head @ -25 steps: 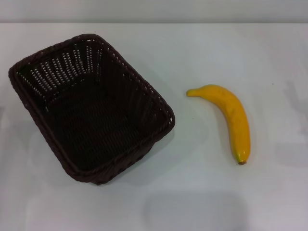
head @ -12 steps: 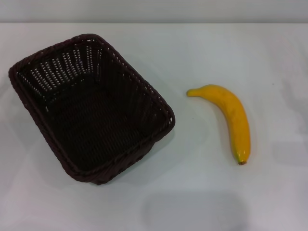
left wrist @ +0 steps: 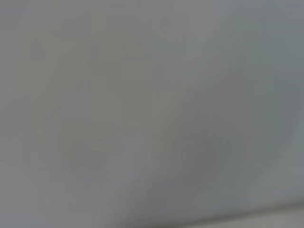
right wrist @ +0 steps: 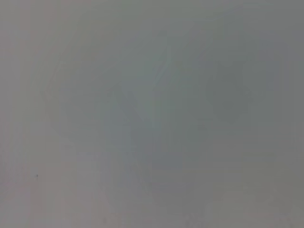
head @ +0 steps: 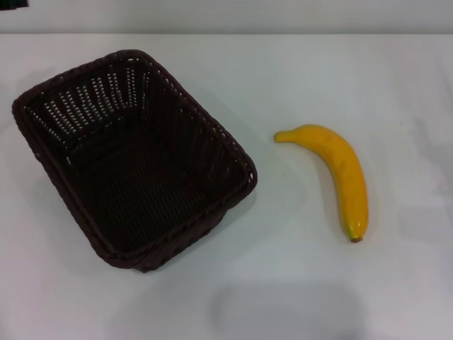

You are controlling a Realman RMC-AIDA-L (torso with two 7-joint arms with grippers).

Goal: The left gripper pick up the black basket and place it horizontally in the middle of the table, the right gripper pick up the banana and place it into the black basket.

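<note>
The black basket (head: 85, 106) stands upright on the white table (head: 311, 71), left of centre. It is turned at an angle, with its long side running from far left to near right, and it is empty. The banana (head: 341, 168) lies on the table to the right of the basket, about a hand's width away, with its brown tip toward me. A small black shape (head: 14, 3) shows at the far left corner of the head view, far from the basket; it looks like part of my left arm. The right gripper is out of view. Both wrist views show only a plain pale surface.
The table's far edge (head: 283, 32) runs across the top of the head view, with a grey wall behind it. A faint shadow (head: 287, 312) lies on the near part of the table.
A small black shape has come into the far left corner of the head view. The basket and the banana have not moved.
</note>
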